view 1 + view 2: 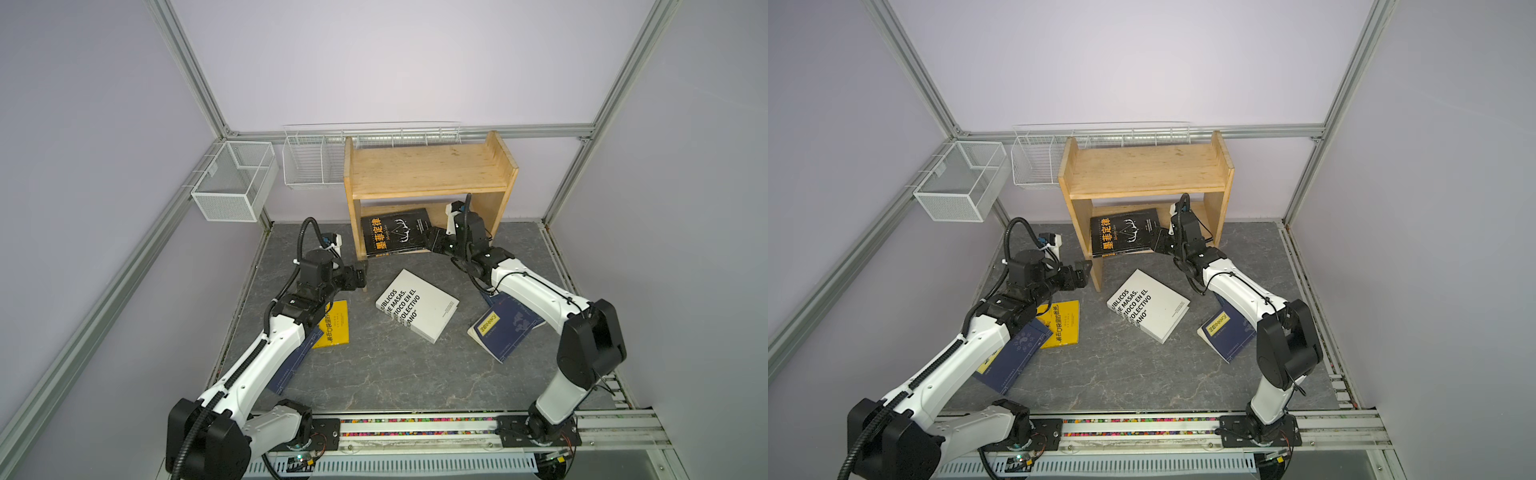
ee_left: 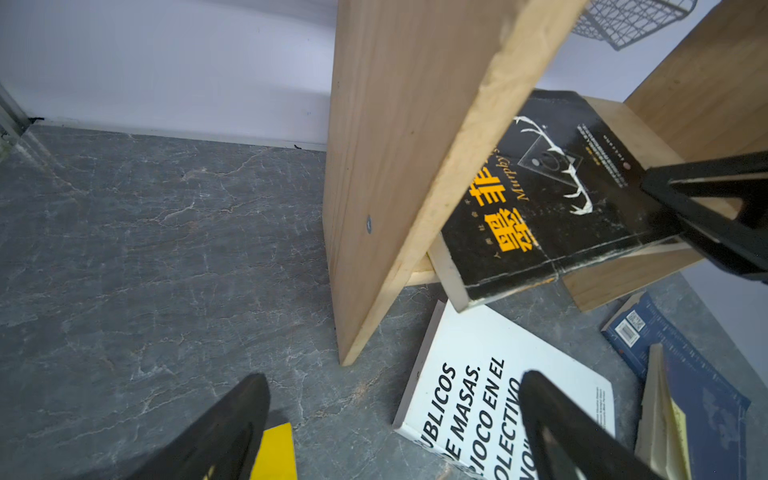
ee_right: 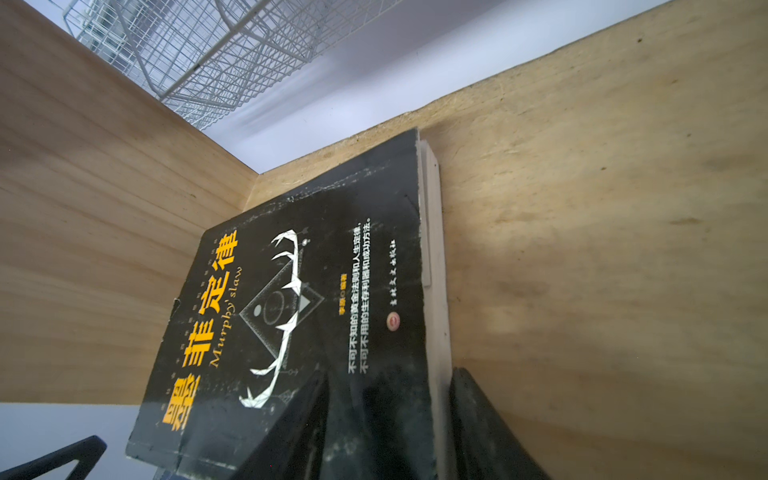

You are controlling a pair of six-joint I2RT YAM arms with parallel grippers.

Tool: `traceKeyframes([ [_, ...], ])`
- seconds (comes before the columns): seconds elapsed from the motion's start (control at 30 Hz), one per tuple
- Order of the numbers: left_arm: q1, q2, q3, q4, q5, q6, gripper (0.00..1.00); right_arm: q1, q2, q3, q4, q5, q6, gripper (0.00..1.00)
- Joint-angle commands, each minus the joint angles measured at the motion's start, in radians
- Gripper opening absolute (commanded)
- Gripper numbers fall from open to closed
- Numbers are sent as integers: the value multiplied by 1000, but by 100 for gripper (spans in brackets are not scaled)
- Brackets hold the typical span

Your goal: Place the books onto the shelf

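Lilac walls, veined grey tabletop; mid-frame, right gripper is pinching scuffed black book in pine shelf, left gripper gaping empty.

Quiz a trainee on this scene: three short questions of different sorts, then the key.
1. True or false: a book lies on the top tier of the shelf.
2. Which book does the right gripper grip?
3. Fill in: the jaws of the left gripper stand ____.
Key: 1 false; 2 the black book, on the lower tier; 3 open, with nothing between them.
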Motion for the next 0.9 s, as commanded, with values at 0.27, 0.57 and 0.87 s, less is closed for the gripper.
traceKeyframes([
  [0.27, 2, 81, 86, 58, 14, 118, 88, 36, 22, 30, -58, -46, 0, 51],
  [0.57, 1, 135, 110, 63, -3, 151, 83, 40, 24, 31, -63, -44, 5, 51],
  [0.87, 2, 183, 126, 128, -39, 130, 72, 46, 19, 27, -49, -49, 15, 51],
])
